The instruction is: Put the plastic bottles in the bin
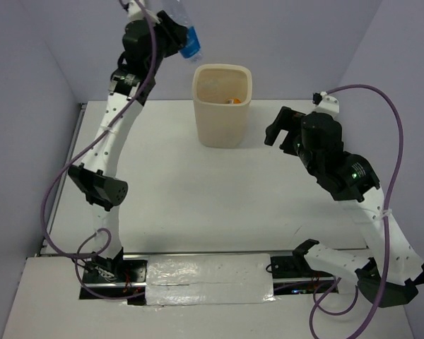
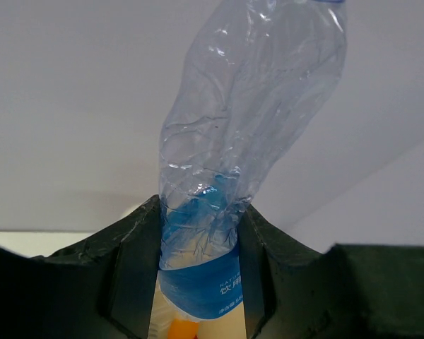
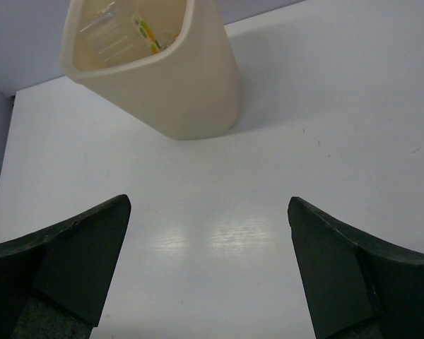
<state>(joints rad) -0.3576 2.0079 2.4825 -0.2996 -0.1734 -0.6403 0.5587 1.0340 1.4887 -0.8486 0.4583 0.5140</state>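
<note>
My left gripper (image 1: 175, 34) is raised high at the back, up and left of the bin's mouth. It is shut on a crumpled clear bottle with a blue label (image 1: 187, 32). In the left wrist view the bottle (image 2: 226, 162) is squeezed between the fingers (image 2: 131, 268), with the gripper (image 2: 198, 282) over a cream surface and an orange bit. The cream bin (image 1: 222, 113) stands upright at the back centre, with a small orange bottle (image 1: 233, 101) inside. My right gripper (image 1: 279, 131) is open and empty, right of the bin. In the right wrist view (image 3: 208, 254) the bin (image 3: 184, 99) is ahead, with bottles (image 3: 147, 32) inside.
The white table (image 1: 198, 191) has walls at the back and sides. A strip of tape (image 1: 208, 286) covers the near edge between the arm bases. Purple cables loop along both arms.
</note>
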